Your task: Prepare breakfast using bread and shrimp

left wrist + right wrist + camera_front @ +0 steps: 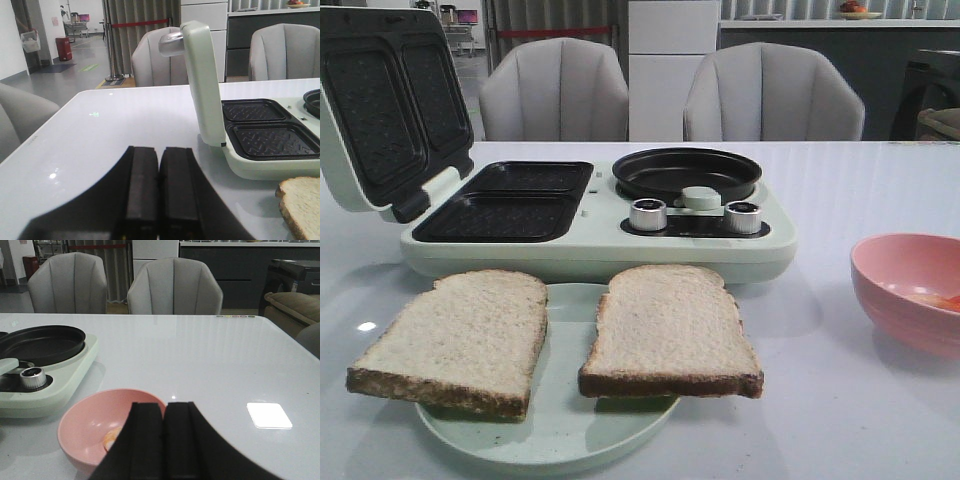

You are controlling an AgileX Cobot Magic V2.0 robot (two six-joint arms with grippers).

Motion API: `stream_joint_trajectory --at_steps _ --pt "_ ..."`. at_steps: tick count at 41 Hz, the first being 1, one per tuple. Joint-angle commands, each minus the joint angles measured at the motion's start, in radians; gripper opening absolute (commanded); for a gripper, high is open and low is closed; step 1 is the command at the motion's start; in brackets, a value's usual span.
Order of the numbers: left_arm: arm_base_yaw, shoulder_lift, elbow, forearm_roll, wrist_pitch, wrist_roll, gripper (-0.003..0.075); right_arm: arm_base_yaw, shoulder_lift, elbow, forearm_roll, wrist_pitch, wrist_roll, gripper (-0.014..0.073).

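Note:
Two bread slices, the left slice [455,338] and the right slice [668,330], lie side by side on a pale green plate [560,430] at the table's front. The left slice's corner shows in the left wrist view [302,202]. Orange-pink shrimp [945,300] lie in a pink bowl [910,290] at the right; they also show in the right wrist view [112,439]. My left gripper [159,152] is shut and empty, above the table left of the appliance. My right gripper [164,407] is shut and empty, well above the table, short of the bowl. Neither gripper shows in the front view.
A pale green breakfast maker [600,240] stands behind the plate, its lid [390,110] open upright at the left, two dark grill wells [510,200], a round black pan [685,172] and two knobs [648,214]. Two grey chairs [555,90] stand behind the table.

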Motion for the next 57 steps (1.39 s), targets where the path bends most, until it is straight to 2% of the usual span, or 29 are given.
stream_joint_trajectory --at_steps 1,5,10,20,29,37,45,57 --pt "-0.006 -0.019 0.006 -0.006 -0.097 -0.001 0.0099 0.0 -0.023 -0.018 0.0 -0.107 -0.009 0.0021" --pt "-0.006 -0.019 0.006 -0.006 -0.107 -0.001 0.0099 0.0 -0.023 -0.023 0.005 -0.101 -0.009 0.0021" --pt "-0.008 -0.019 -0.015 -0.023 -0.182 -0.001 0.0099 0.0 -0.023 -0.088 0.009 -0.046 -0.009 0.0021" --pt "-0.008 0.001 -0.236 -0.023 -0.173 -0.001 0.0099 0.0 0.007 -0.328 0.009 0.055 -0.009 0.0021" --pt "-0.008 0.119 -0.503 -0.023 -0.021 -0.001 0.0099 0.0 0.153 -0.552 0.009 0.169 -0.009 0.0021" --pt "-0.008 0.264 -0.666 -0.023 0.206 -0.001 0.0099 0.0 0.29 -0.673 0.009 0.305 -0.009 0.0021" --pt "-0.008 0.369 -0.666 -0.023 0.326 -0.001 0.0099 0.0 0.397 -0.672 0.009 0.399 -0.009 0.0021" --pt "-0.008 0.455 -0.612 -0.024 0.406 -0.001 0.0099 0.0 0.541 -0.672 0.009 0.546 -0.009 0.0021"
